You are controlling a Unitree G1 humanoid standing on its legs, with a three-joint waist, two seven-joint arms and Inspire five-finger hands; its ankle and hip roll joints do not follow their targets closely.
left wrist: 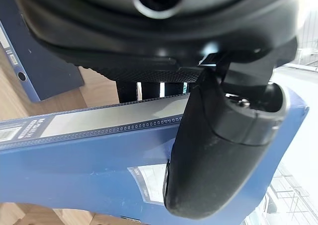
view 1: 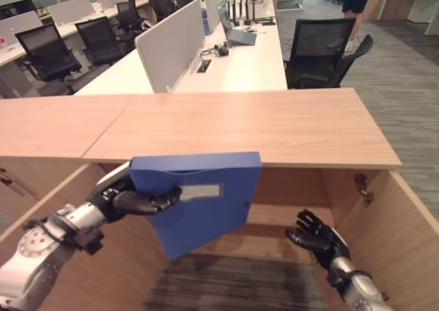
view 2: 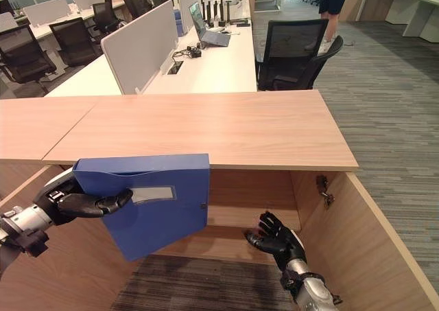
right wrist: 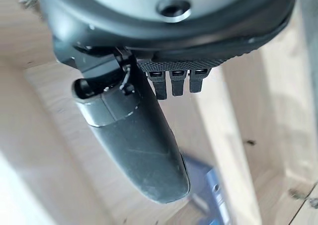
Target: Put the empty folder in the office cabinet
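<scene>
While the left hand (view 1: 134,200) pinches the blue folder (view 1: 199,198) by its left edge, thumb across the front face, the folder hangs tilted in front of the open cabinet (view 1: 384,208), its top corner level with the edge of the worktop (view 1: 240,129) and not yet inside. Further right, the right hand (view 1: 317,237) hovers low within the cabinet mouth with fingers spread and relaxed, holding nothing. My worry is that one-sided grip: the folder could swing or slip as it goes in, and its upper edge could catch the worktop lip unless lowered first.
</scene>
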